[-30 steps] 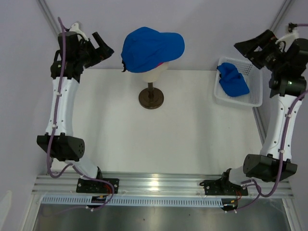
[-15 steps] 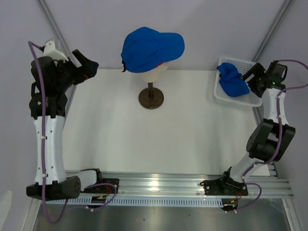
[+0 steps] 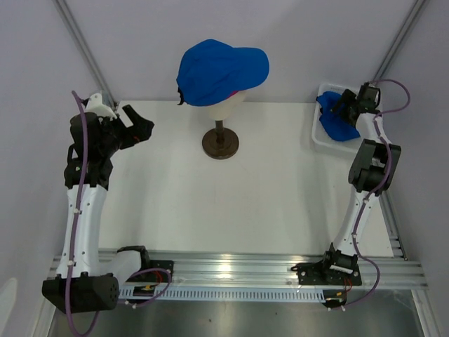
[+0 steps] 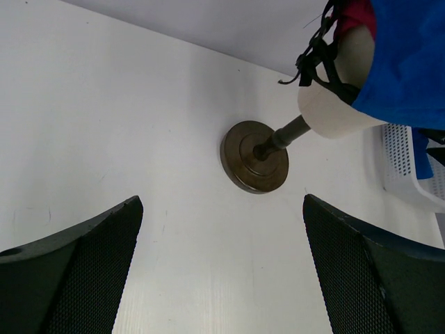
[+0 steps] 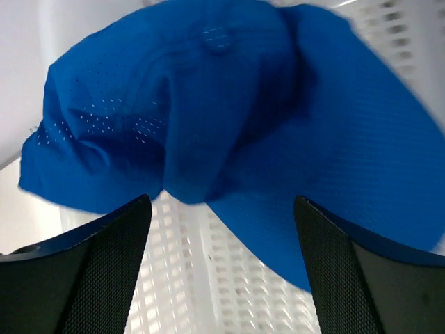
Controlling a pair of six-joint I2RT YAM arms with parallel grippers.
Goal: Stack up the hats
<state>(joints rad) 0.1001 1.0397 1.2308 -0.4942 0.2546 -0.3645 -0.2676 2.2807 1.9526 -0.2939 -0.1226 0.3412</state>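
right wrist | right fingers (image 5: 76, 271) spread | blue cap (image 5: 229, 125) in basket (image 5: 229, 296) just ahead | left fingers (image 4: 69, 271) spread, empty

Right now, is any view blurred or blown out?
Right wrist: soft, the blue cap and the basket mesh smeared at close range. Left wrist: sharp on the stand base. Top external: evenly lit, one glare patch on the metal rail.
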